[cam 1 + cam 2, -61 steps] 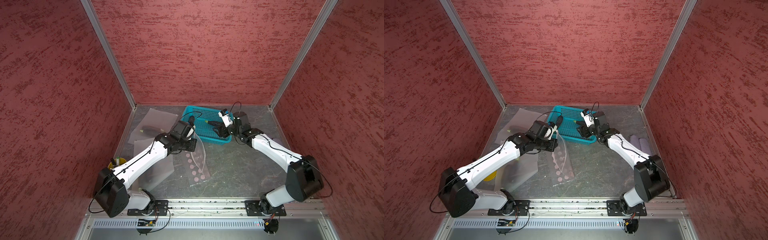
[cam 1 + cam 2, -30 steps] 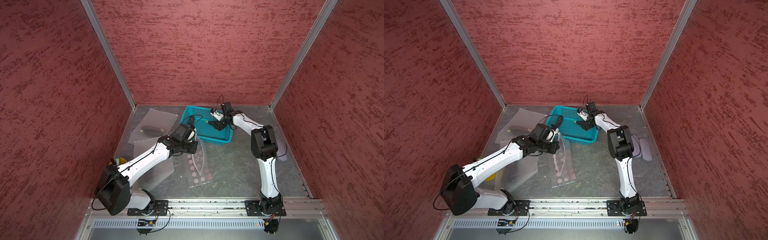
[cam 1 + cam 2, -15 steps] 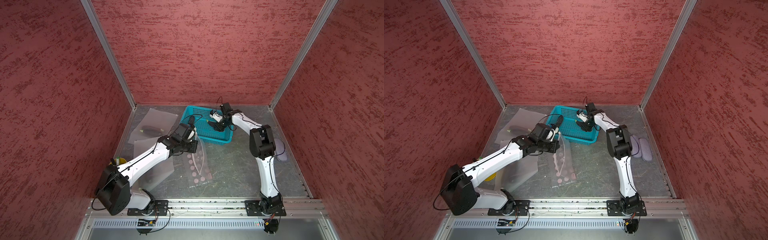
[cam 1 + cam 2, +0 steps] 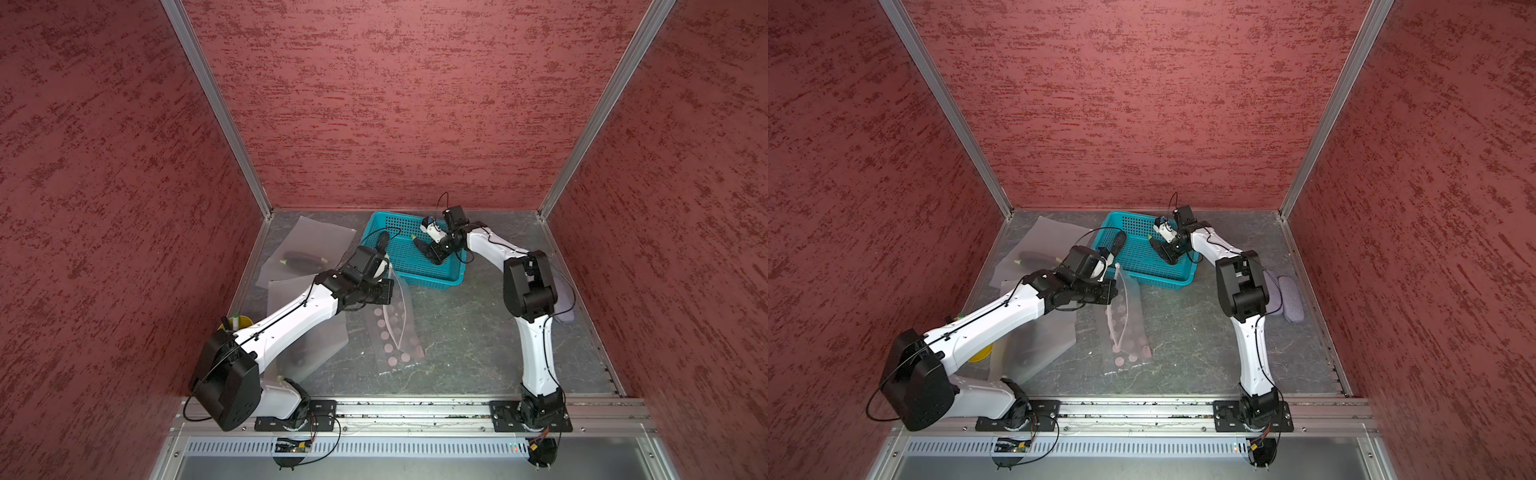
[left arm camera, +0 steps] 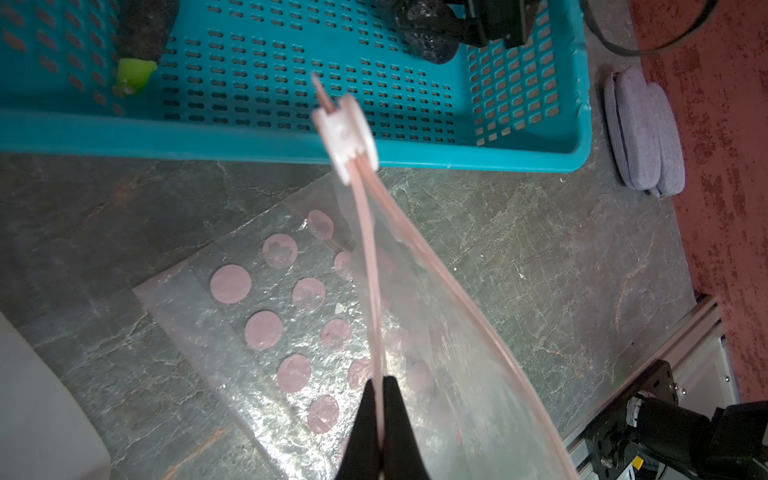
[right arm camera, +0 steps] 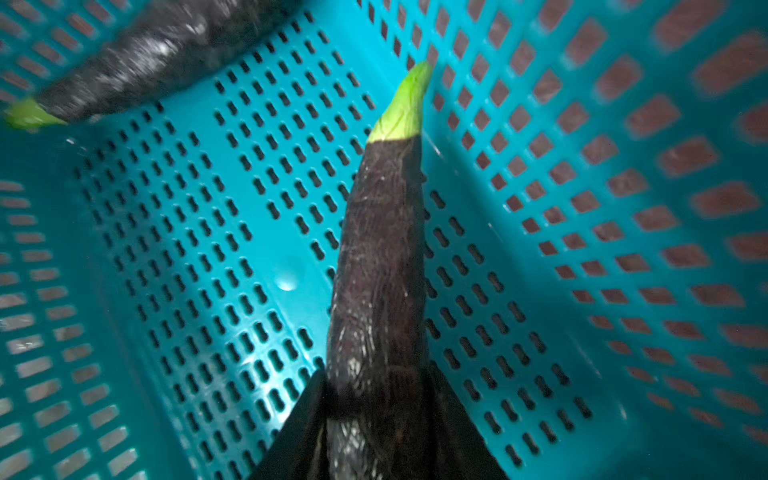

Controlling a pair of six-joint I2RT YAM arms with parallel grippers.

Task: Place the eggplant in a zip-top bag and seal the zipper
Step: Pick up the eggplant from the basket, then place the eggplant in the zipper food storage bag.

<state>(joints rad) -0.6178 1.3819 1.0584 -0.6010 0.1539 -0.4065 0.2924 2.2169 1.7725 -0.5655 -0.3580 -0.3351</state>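
Here the grey marbled table (image 4: 457, 332) carries a teal perforated basket (image 4: 432, 282) at the back; in front of it lies the clear zip-top bag (image 4: 395, 332), printed with pink dots, some bearing a flower, its mouth raised and gaping; the left gripper (image 5: 380, 386) is pressed together on one pink zipper strip, with the white slider (image 5: 347, 133) at the strip's far end; inside the basket the right gripper (image 6: 376, 386) pinches the dark eggplant (image 6: 380, 270) by the end away from its green stem, which points at the basket wall; a second eggplant (image 6: 145, 58) lies nearby in the basket.
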